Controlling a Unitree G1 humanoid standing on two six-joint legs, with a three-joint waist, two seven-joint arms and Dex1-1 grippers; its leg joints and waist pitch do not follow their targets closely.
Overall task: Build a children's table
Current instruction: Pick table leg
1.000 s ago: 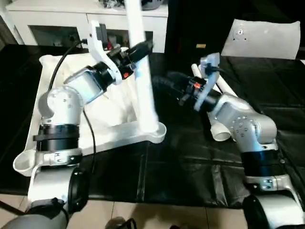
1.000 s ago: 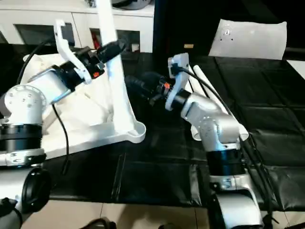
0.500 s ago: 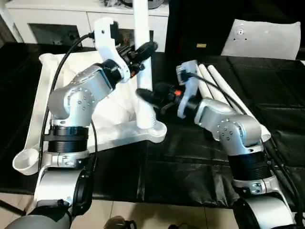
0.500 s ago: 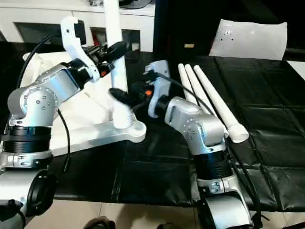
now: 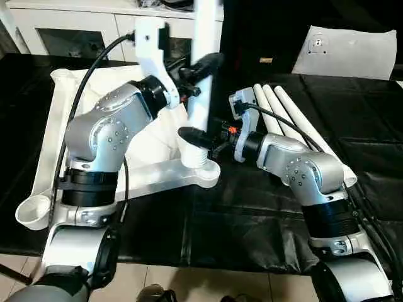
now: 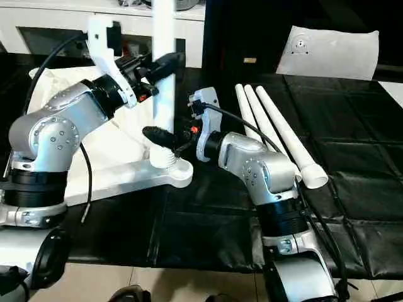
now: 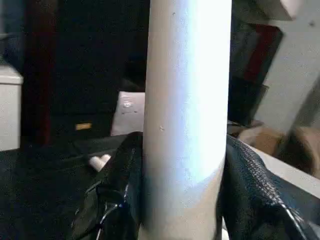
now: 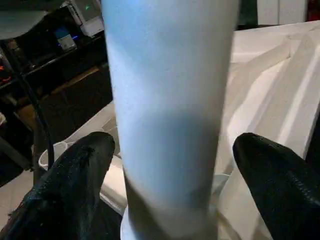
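The children's table top [image 5: 45, 138] lies upside down on the left of the black mat, ribbed side up. One white leg [image 5: 200, 107] stands upright in its near right corner socket [image 5: 213, 173]. My left gripper [image 5: 203, 66] is shut on the leg high up; its fingers [image 7: 117, 190] press both sides of the tube [image 7: 187, 125]. My right gripper [image 5: 200, 141] is open around the leg just above the socket, and its fingertips [image 8: 70, 170] stand clear of the tube [image 8: 170, 100]. Three more legs [image 5: 296, 119] lie side by side on the mat at the right.
A white glass-door cabinet [image 5: 75, 25] runs along the back. A flat white sheet with a round fitting [image 5: 349, 50] lies at the back right. The table's near left corner socket [image 5: 31, 214] sits close to the mat's front edge. Black mat [image 5: 252, 214] covers the work table.
The leg has swung from a tilt to upright in the socket. My right gripper has moved left to the leg's base and now straddles it. The left gripper stayed at about the same height.
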